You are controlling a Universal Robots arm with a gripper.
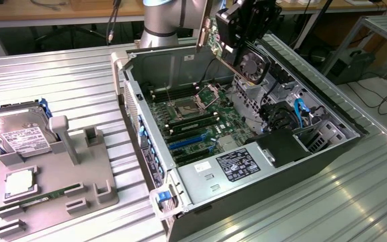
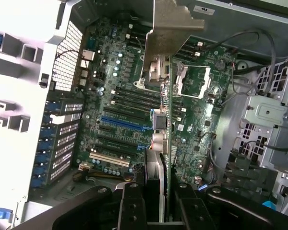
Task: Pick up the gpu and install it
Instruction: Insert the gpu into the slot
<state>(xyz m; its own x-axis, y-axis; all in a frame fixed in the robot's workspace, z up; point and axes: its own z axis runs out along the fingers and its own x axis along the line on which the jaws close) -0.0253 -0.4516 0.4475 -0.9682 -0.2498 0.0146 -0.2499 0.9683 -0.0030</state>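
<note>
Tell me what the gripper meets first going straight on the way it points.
The gpu in the gripper leads, likely touching the motherboard near the CPU socket first; depth unclear.

The tool (image 2: pixel 159 203) grips the gpu (image 2: pixel 158 163) edge-on between its black fingers (image 2: pixel 132 203), with the silver bracket (image 2: pixel 175 33) at the far end. The card hangs over the motherboard (image 2: pixel 120 96) and looks clear of it, though the angle makes that hard to judge. A blue slot (image 2: pixel 122 123) and a white slot (image 2: pixel 110 160) lie beside it, near the rear grille (image 2: pixel 69 57).
</note>
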